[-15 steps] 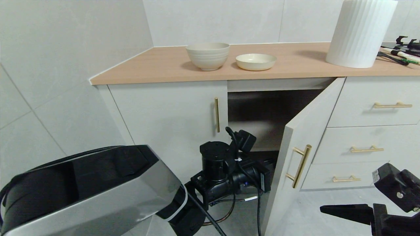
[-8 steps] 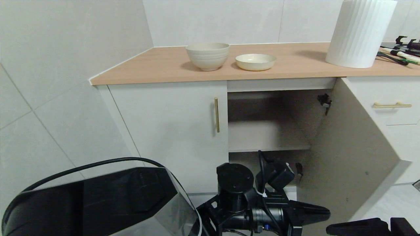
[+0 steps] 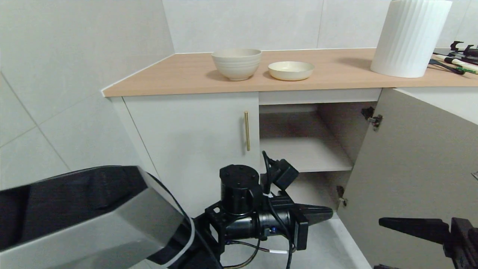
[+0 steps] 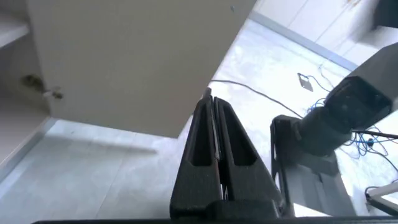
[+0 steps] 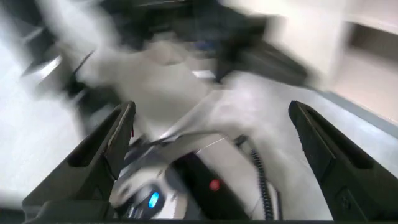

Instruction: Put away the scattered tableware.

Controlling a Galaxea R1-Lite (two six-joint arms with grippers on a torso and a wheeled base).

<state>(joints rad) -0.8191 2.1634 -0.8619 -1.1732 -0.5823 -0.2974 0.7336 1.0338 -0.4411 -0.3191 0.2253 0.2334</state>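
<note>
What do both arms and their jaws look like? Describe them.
Left arm: glossy black and silver-grey shell, black cylindrical wrist with a boxy camera, black cables, a white tie; long tapered black jaws. Right arm: matte black, same tapered jaws.

The cabinet door [image 3: 418,179] has swung wide open — the left hand [image 3: 329,213] now sits clear of it.
</note>
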